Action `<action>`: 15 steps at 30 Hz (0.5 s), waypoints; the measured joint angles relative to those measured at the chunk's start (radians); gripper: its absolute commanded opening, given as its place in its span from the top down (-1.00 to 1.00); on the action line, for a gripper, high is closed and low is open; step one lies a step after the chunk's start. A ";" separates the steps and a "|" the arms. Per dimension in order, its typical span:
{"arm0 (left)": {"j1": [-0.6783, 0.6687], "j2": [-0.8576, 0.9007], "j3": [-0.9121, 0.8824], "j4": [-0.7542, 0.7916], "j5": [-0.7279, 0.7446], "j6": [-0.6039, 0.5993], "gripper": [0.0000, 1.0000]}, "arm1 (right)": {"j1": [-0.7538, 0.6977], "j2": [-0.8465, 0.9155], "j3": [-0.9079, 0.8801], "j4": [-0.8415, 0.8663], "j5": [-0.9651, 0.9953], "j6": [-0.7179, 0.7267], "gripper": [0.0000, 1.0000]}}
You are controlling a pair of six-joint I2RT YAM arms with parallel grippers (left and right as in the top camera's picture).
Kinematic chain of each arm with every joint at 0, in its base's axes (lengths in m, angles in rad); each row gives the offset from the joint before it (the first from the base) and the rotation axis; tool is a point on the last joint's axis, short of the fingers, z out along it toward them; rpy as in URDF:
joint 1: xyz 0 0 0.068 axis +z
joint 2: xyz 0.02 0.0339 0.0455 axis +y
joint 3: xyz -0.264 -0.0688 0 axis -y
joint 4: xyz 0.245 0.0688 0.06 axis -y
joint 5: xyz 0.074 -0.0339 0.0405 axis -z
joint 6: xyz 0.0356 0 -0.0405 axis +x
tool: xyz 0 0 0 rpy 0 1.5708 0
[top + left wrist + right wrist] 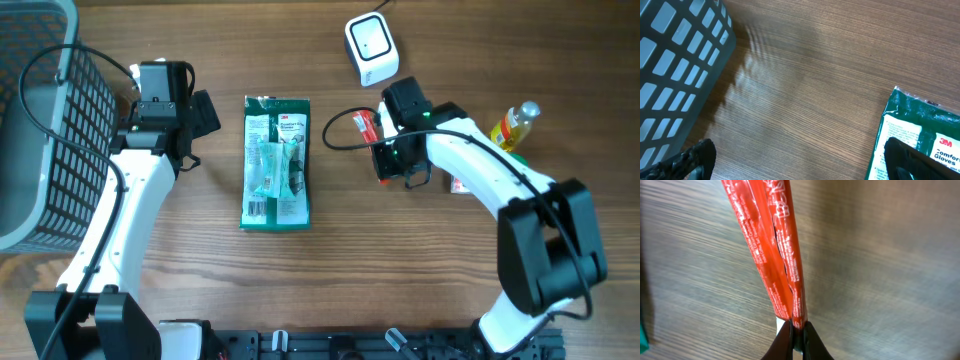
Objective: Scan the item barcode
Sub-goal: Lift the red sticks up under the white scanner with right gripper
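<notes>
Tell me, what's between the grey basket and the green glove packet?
The open left gripper hovers there, seen overhead; the left wrist view shows bare wooden table between the two.

Slim red packet (780, 255), perhaps folded, pinched endwise near white scanner (369, 45).

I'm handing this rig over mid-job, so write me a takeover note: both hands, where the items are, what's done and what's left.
Left hand: open, empty, over the table between the grey basket and the green gloves pack.
Right hand: shut on one end of the red packet, a little short of the white scanner.
Done: red packet gripped; I cannot tell whether it is off the table.
Left: present its barcode to the scanner. The gloves pack and yellow bottle lie untouched.
</notes>
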 measured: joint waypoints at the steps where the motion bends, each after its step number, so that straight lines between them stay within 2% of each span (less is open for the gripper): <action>1: 0.000 0.000 0.000 0.000 0.000 0.000 -1.00 | 0.000 -0.010 0.003 0.003 0.008 -0.027 0.92; 11: 0.000 0.000 0.000 0.000 0.000 0.000 -1.00 | 0.000 -0.066 0.175 0.007 0.208 -0.373 0.92; 15: 0.000 0.000 0.000 0.000 0.000 0.000 -1.00 | 0.000 -0.075 0.216 0.105 0.360 -0.537 0.92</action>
